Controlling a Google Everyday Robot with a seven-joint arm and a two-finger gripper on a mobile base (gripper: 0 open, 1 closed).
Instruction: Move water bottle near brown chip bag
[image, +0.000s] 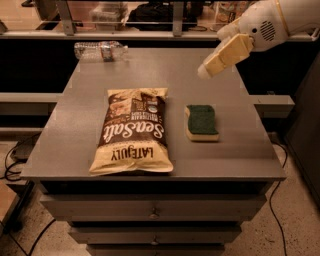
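The water bottle lies on its side at the far left corner of the grey table, clear with a dark label band. The brown chip bag lies flat at the table's middle-left, printed "Sea Salt" and "LATE JULY". The gripper hangs in the air over the table's far right part, on a white arm reaching in from the upper right. It is well to the right of the bottle and holds nothing that I can see.
A green-and-yellow sponge lies right of the chip bag. The table has drawers below its front edge. A dark shelf with clutter runs behind the table. Cables lie on the floor at both sides.
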